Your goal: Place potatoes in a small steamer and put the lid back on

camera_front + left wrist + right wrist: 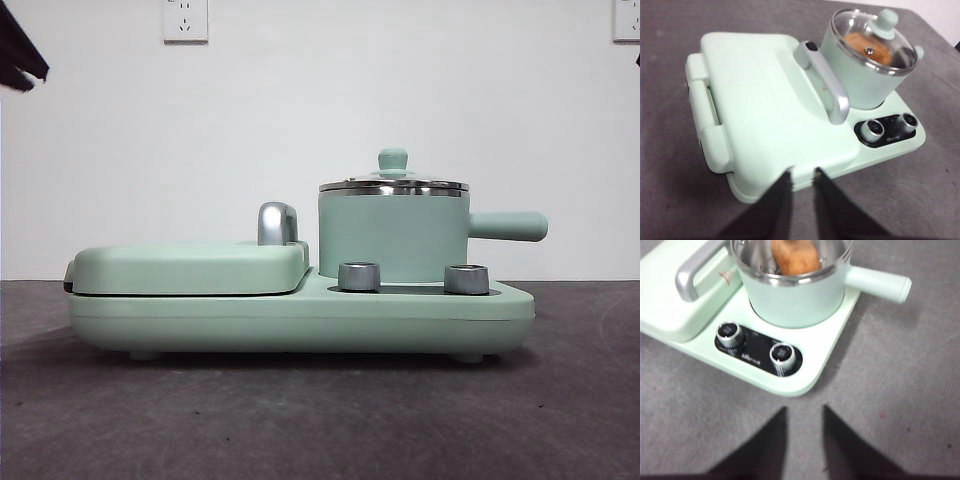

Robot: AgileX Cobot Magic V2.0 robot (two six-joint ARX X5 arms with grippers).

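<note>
- Here, the left gripper (801,180) hangs with jaws slightly apart over the near edge of the griddle (190,268), bare table (320,420) around.
- The mint steamer (393,235) holds the orange-brown potato (795,257) under its glass lid (393,183).
- Panel (759,352) lettering is unreadable.
- The right gripper (804,421), slightly parted, hovers over open table.
</note>
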